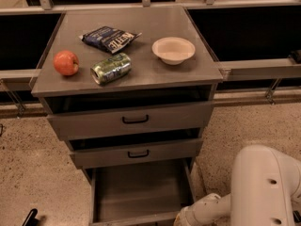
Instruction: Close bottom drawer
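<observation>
Counting 1 cabinet [188,79] holding 3 drawers: 1 top drawer [164,119], 1 middle drawer [103,155], 1 bottom drawer [141,192]. Seeing 2 black loop handles [135,120]. Logging 4 items on top: 1 apple [66,62], 1 green can [111,68], 1 chip bag [109,38], 1 bowl [173,49]. Counting 1 white arm [263,187] and 1 gripper [182,219], sitting at the bottom edge just beside the bottom drawer's front right corner.

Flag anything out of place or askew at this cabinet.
The bottom drawer stands pulled far out, while the top drawer and middle drawer sit nearly shut. On the cabinet top, the green can lies on its side. The arm ends by the drawer's front corner; the gripper is at the bottom edge of the frame.
</observation>
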Motion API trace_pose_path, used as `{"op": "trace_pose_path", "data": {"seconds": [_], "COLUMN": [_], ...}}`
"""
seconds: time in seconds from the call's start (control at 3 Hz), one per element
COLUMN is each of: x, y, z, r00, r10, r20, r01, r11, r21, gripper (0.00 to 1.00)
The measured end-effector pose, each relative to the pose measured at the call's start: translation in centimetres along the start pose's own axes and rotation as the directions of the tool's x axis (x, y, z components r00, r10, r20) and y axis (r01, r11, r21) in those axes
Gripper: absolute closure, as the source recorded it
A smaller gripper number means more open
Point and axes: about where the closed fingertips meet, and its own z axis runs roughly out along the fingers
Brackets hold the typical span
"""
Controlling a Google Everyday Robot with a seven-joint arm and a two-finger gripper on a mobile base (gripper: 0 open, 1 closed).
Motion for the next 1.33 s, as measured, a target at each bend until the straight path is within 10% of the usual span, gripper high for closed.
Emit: {"op": "trace_pose_path", "data": {"seconds": [1.33], "x": [0.0], "y": [0.01], "z": [0.01], "r00": [1.0], "r10": [0.0], "r20": [0.0], "r01": [0.0], "r11": [1.0], "r21": [0.0], "gripper": [0.0]}}
